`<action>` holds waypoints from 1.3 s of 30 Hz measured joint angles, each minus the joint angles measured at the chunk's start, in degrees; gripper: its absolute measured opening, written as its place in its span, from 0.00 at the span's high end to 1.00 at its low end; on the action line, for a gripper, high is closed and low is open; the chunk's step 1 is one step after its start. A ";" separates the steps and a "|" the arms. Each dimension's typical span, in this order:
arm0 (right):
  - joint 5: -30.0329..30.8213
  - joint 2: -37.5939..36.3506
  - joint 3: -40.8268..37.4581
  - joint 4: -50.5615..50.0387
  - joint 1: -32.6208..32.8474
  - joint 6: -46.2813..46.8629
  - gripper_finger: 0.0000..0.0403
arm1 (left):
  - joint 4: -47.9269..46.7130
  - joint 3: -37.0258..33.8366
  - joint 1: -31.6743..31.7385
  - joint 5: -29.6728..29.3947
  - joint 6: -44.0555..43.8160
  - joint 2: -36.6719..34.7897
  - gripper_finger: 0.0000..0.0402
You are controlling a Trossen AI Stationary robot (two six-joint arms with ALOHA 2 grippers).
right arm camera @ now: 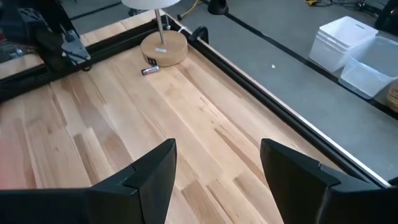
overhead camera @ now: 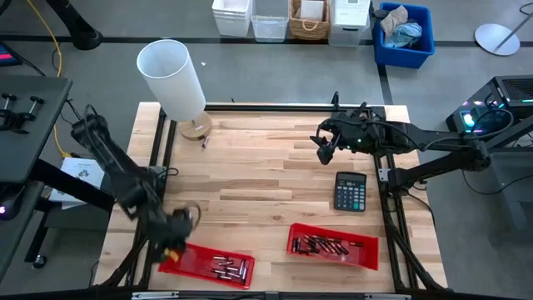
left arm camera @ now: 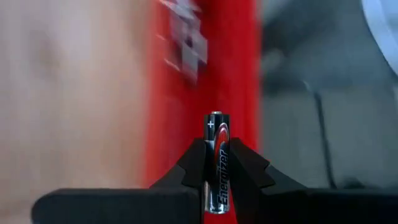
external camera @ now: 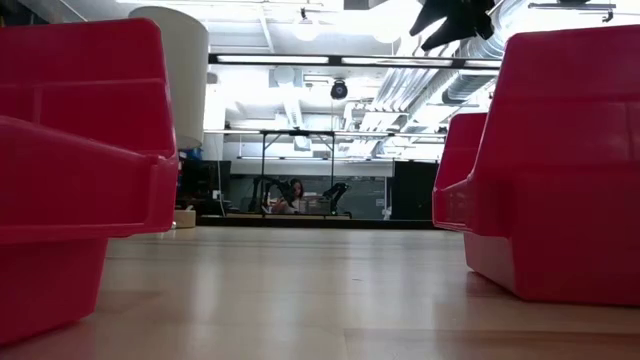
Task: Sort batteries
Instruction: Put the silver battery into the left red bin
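My left gripper (overhead camera: 181,223) is shut on one black-and-silver battery (left arm camera: 217,158), above the left end of the left red bin (overhead camera: 190,260). That bin holds several batteries (overhead camera: 230,267). The right red bin (overhead camera: 364,254) holds several more (overhead camera: 323,246). One loose battery (right arm camera: 150,70) lies on the wood beside the lamp's base (right arm camera: 163,48). My right gripper (overhead camera: 325,148) hangs open above the table's far right part, with nothing between its fingers (right arm camera: 149,171). My left gripper pinches the battery by the sides of its body (left arm camera: 217,171) between its two fingers (left arm camera: 193,168). The battery lies along the fingers, and its plus end (left arm camera: 216,118) sticks out past the fingertips. It is lifted clear, over the left red bin.
A black calculator (overhead camera: 350,192) lies at the right, between my right gripper and the right bin. A white lamp (overhead camera: 173,77) stands at the far left corner. A black frame (overhead camera: 250,107) runs along the table's edges. Bare wood lies in the middle.
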 joint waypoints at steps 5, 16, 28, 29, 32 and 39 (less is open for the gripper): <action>0.00 0.00 0.00 -0.23 -0.41 -1.25 0.44 | 9.43 1.73 -3.96 12.02 1.27 11.45 0.93; -1.99 0.02 0.00 -0.23 -1.77 -1.05 0.44 | 2.38 2.08 4.39 10.76 5.61 12.78 0.54; -2.16 0.02 0.00 -0.37 -1.75 -1.03 0.44 | -13.14 4.13 45.51 -5.49 26.92 -2.08 0.47; -2.16 0.00 0.00 -0.39 -1.75 -1.03 0.44 | -9.37 2.05 50.84 -5.60 26.31 -2.14 0.46; -1.96 0.02 0.00 -0.38 -1.75 -0.98 0.44 | -1.37 -2.93 64.96 -5.76 24.41 1.14 0.46; -1.92 0.02 0.00 -0.56 -1.75 2.01 0.44 | -4.83 -3.43 80.27 -12.00 18.69 14.44 0.46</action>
